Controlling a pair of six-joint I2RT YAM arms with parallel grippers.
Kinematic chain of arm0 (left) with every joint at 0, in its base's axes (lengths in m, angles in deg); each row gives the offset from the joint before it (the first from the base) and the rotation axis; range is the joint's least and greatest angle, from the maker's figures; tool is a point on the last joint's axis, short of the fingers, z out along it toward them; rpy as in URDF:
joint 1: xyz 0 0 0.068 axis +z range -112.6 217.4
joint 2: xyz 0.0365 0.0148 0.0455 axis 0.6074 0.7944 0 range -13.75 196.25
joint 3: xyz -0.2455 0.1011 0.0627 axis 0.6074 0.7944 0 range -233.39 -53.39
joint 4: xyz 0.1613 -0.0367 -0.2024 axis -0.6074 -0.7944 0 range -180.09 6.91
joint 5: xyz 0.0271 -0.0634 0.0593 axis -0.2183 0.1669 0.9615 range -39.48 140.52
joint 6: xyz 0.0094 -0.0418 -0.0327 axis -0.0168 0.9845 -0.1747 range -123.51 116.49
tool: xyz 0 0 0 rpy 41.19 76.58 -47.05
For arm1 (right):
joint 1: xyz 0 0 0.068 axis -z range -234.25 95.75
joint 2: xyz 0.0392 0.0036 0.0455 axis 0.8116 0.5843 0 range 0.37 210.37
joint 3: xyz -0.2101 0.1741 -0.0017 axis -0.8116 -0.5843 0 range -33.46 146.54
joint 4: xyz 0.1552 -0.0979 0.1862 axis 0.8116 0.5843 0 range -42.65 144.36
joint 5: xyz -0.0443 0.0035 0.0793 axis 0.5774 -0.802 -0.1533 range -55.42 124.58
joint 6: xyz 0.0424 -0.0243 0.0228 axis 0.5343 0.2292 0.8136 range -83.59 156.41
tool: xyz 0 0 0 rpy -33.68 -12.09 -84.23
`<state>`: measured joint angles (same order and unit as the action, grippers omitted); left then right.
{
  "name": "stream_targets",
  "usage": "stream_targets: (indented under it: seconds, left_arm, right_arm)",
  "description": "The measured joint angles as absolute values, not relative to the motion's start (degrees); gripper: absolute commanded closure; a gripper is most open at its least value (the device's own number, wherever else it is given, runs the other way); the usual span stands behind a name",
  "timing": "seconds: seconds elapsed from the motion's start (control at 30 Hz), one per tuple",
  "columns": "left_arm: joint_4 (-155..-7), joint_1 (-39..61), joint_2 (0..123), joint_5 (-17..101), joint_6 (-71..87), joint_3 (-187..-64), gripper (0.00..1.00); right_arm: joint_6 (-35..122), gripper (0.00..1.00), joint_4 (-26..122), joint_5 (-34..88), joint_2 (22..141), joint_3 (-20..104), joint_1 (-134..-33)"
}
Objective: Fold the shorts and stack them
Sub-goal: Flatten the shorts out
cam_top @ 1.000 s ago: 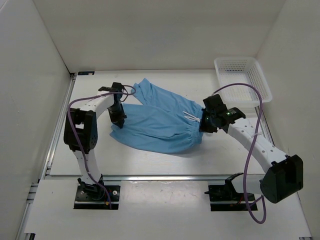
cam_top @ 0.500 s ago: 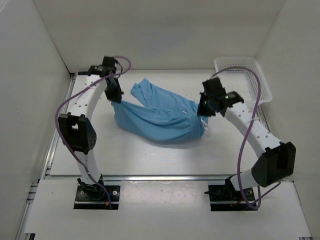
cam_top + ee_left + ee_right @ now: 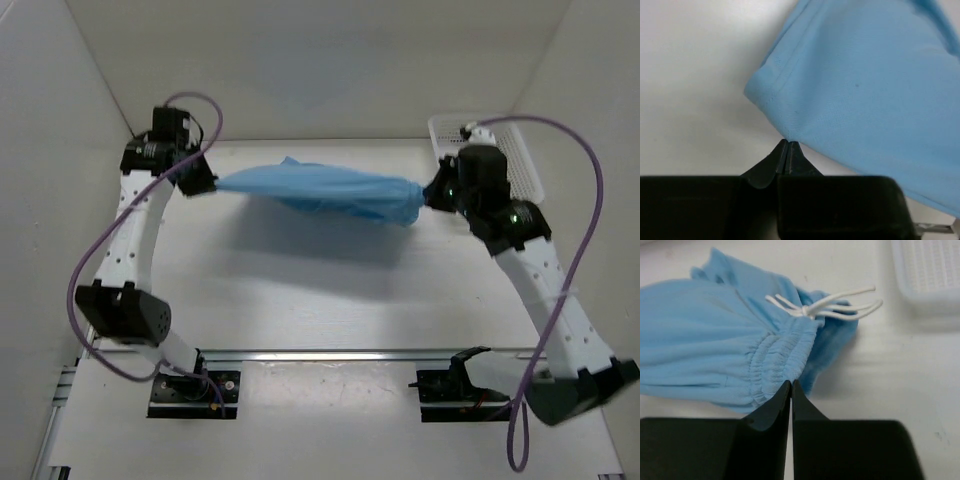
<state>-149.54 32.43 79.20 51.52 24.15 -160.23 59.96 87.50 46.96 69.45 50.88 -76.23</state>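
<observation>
The light sky-blue shorts [image 3: 320,190] hang stretched in the air between my two grippers, above the white table. My left gripper [image 3: 205,183] is shut on the leg hem at the left end; in the left wrist view the gripper [image 3: 787,142] pinches the hem corner of the shorts [image 3: 860,85]. My right gripper [image 3: 428,195] is shut on the gathered elastic waistband at the right end; in the right wrist view the gripper [image 3: 791,382] grips the waistband of the shorts [image 3: 715,350], and the white drawstring [image 3: 835,302] hangs just beyond.
A white plastic mesh basket [image 3: 505,150] stands at the back right corner, just behind my right arm; its edge shows in the right wrist view [image 3: 930,275]. White walls enclose the table [image 3: 320,290] on left, back and right.
Both grippers have lifted and moved apart, the left toward the back left and the right toward the back right. The shorts have gone from lying bunched on the table to hanging stretched in the air.
</observation>
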Motion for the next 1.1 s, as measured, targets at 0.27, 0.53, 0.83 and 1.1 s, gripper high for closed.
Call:
stream_targets:
  seconds: [0.27,0.53,0.83,1.1]
  left_arm:
    - [-142.2,29.9,59.8,44.0,29.1,-107.6,0.26]
    - [-139.6,29.0,62.0,40.5,33.6,-107.1,0.46]
    - [-132.6,25.9,73.4,38.0,38.9,-105.8,0.00]
    - [-130.5,23.7,82.3,37.9,42.1,-107.1,0.18]
  right_arm:
    - [69.3,0.19,92.7,48.4,46.3,14.3,-76.5]
    - [84.3,0.43,98.4,44.9,45.3,9.9,-76.4]
    - [96.7,0.26,92.5,31.4,47.0,-4.0,-74.8]
    - [99.0,0.25,83.7,25.8,49.1,-8.6,-67.2]
